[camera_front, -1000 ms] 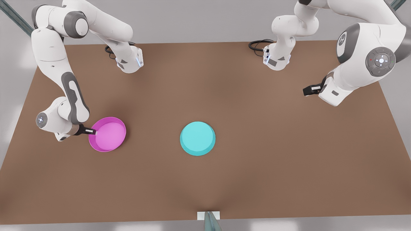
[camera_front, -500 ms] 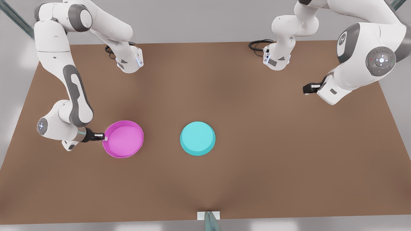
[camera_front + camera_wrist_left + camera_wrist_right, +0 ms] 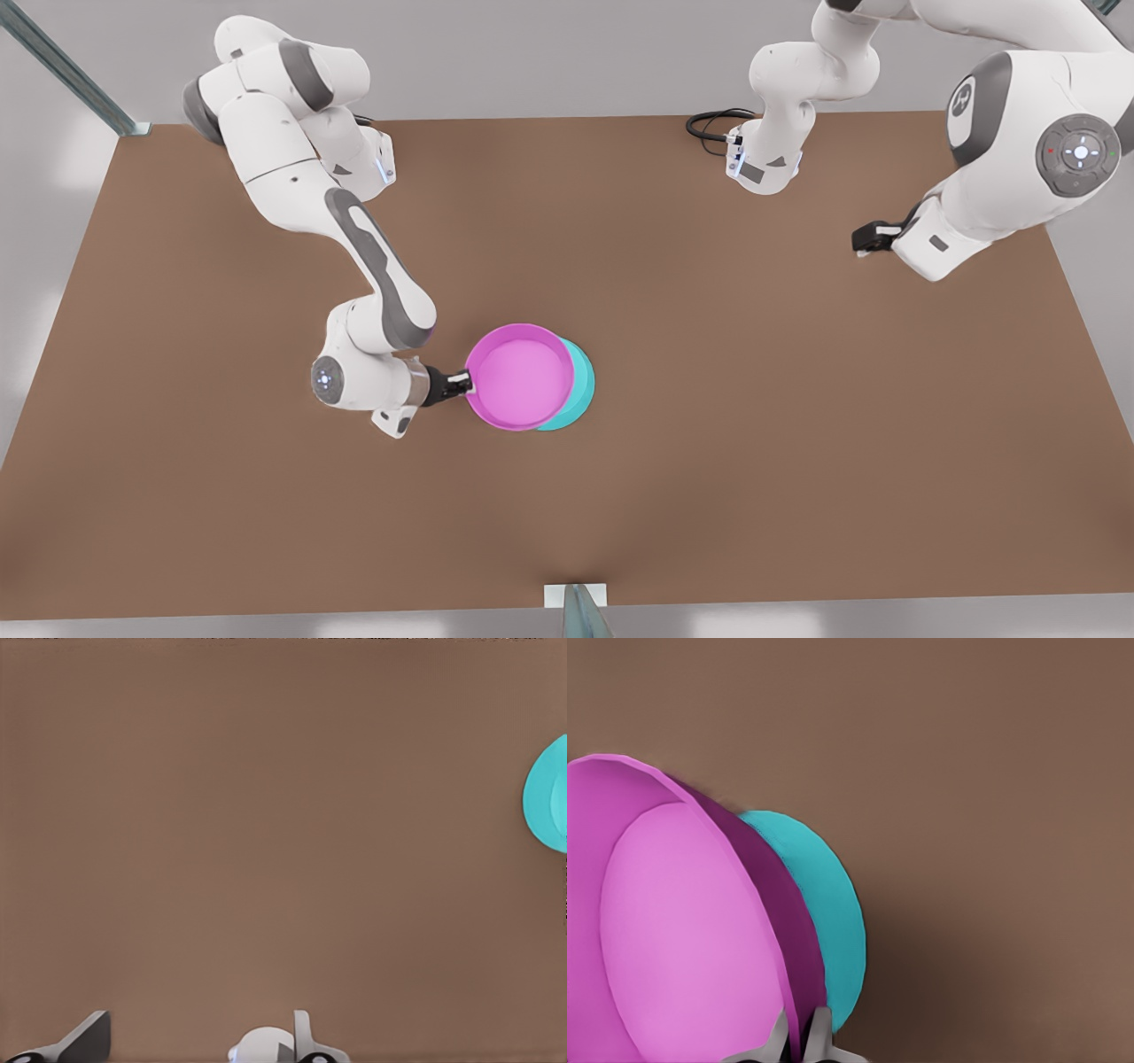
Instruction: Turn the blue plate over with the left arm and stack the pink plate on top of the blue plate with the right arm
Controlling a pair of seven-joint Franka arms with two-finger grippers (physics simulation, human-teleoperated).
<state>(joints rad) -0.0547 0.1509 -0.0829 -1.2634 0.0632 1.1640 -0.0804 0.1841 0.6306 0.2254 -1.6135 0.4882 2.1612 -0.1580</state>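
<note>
The pink plate is held rim-up over most of the blue plate, offset toward the front view's left; I cannot tell if they touch. My right gripper is shut on the pink plate's rim on the front view's left side. In the right wrist view its fingers pinch the pink plate's wall, with the blue plate behind it. My left gripper waits open at the front view's right, far from both plates. Its fingertips stand wide apart above bare table, the blue plate far off.
The brown table carries both arm bases at its far edge, with black cables beside them. A metal post stands at the middle of the near edge.
My right gripper has carried the pink plate toward the front view's right, from well clear of the blue plate to over most of it. The left arm has drifted slightly away.
</note>
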